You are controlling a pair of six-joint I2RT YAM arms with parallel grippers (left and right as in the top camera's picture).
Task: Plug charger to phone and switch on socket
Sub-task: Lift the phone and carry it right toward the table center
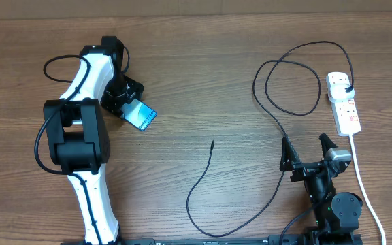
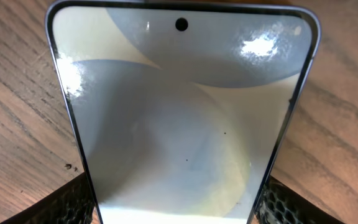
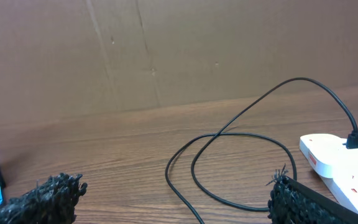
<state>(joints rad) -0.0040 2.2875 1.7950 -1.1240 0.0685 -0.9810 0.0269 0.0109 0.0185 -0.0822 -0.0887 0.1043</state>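
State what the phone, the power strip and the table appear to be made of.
The phone: glossy glass face, likely, given sharp bright reflections; thin dark frame, metal or plastic, cannot tell. The power strip: smooth white plastic by its moulded, uniform look. The table: wood or wood-look laminate, matte, with visible grain lines.
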